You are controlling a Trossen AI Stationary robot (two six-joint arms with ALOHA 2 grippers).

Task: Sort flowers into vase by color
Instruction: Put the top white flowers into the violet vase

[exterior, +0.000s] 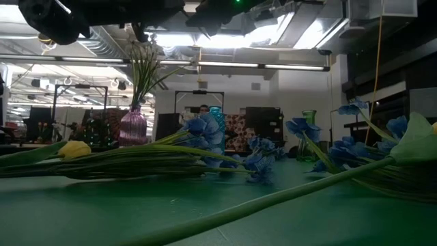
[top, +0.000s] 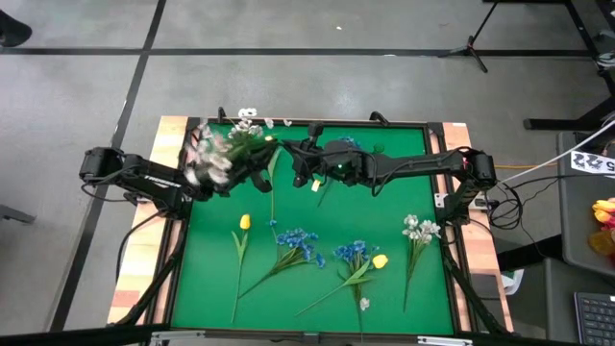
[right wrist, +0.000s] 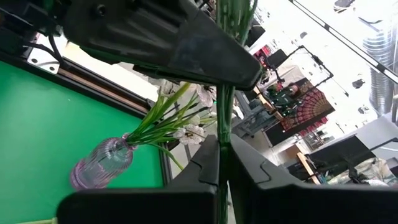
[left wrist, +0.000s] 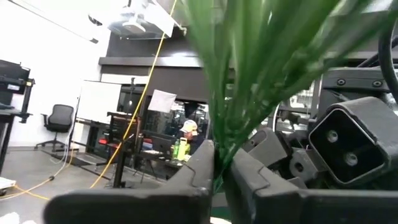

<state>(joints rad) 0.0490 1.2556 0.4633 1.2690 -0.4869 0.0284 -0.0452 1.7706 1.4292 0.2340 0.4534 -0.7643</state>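
Note:
Both grippers meet above the far left of the green mat (top: 404,192). My left gripper (top: 259,177) is shut on a white-blossom flower's leafy green stalk; its blurred white blossoms (top: 213,156) spread over the left arm. My right gripper (top: 300,165) is shut on a thin green stalk (top: 272,192). A purple ribbed vase (right wrist: 102,165) stands upright near the mat's far left corner, holding white flowers (right wrist: 186,130). On the near half of the mat lie a yellow tulip (top: 244,223), blue blooms (top: 298,240), a blue and yellow pair (top: 357,254) and a white spray (top: 419,229). My left gripper (left wrist: 219,171) pinches a bunch of green stalk and leaves (left wrist: 222,149) between its two fingers; the leaves fan out beyond the fingertips. The flower is lifted clear of the table. My right gripper (right wrist: 224,158) pinches one thin green stalk (right wrist: 224,124) between its two fingers, which lie across it. The stalk runs on past the fingertips toward the left gripper's finger (right wrist: 186,43) and is clear of the mat.
A wooden frame (top: 173,125) borders the mat. In the low view the lying stems (exterior: 136,164) and blue blooms (exterior: 205,130) fill the foreground, with the vase (exterior: 133,126) behind. A green vase stands at the far right. A person sits in the room beyond.

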